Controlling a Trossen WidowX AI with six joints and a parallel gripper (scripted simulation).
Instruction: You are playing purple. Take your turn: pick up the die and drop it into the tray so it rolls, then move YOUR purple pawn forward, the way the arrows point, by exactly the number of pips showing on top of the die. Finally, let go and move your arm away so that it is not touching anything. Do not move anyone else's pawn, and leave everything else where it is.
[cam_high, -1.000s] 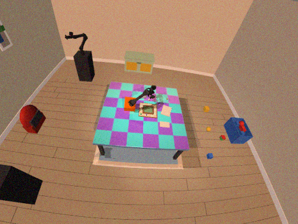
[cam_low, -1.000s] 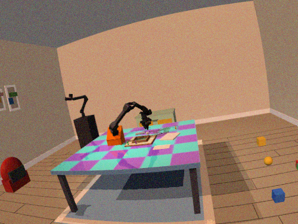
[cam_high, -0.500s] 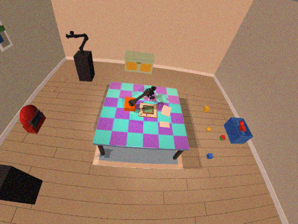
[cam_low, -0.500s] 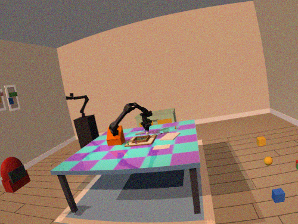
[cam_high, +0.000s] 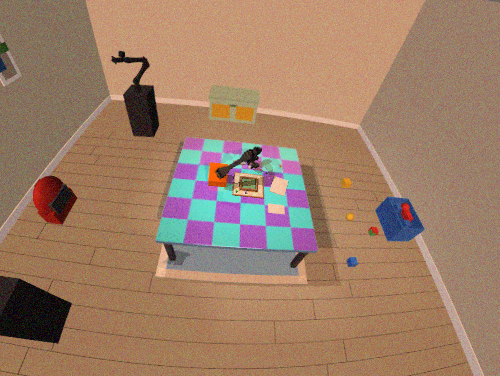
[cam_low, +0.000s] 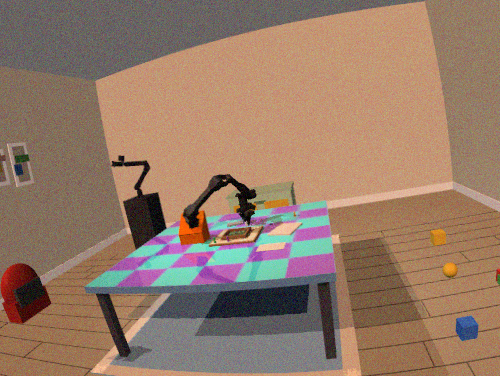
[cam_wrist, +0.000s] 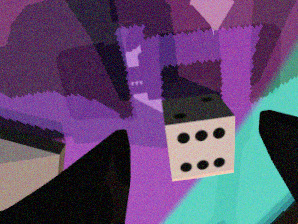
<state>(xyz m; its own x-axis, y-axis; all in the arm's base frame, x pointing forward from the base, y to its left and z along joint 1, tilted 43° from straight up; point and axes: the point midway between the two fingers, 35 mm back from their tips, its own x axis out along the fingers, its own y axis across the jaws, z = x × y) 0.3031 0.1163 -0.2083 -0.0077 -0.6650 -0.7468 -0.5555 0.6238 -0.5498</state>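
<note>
The die (cam_wrist: 201, 149) lies on the checkered table top in the wrist view. A pale face with six pips is toward the camera, and a dark shaded face shows two pips. My gripper (cam_wrist: 194, 131) (cam_high: 253, 166) (cam_low: 248, 223) is open, its black fingers standing on either side of the die, not touching it. The game board (cam_high: 256, 195) (cam_low: 220, 243) lies nearer the front, with the brown-rimmed tray on its middle. A small purple pawn (cam_high: 246, 192) (cam_low: 228, 239) and a green pawn (cam_high: 236, 191) (cam_low: 215, 240) stand along its front edge. The pawns' exact spaces and the arrows are too small to read.
An orange block (cam_high: 214, 181) (cam_low: 192, 238) carries the arm base, left of the board. Two pale sheets or cards lie right of the board, one larger (cam_high: 279, 186) (cam_low: 285, 229) and one smaller (cam_high: 276, 209) (cam_low: 271, 247). A see-through greenish shape (cam_high: 270, 166) is behind the board.
</note>
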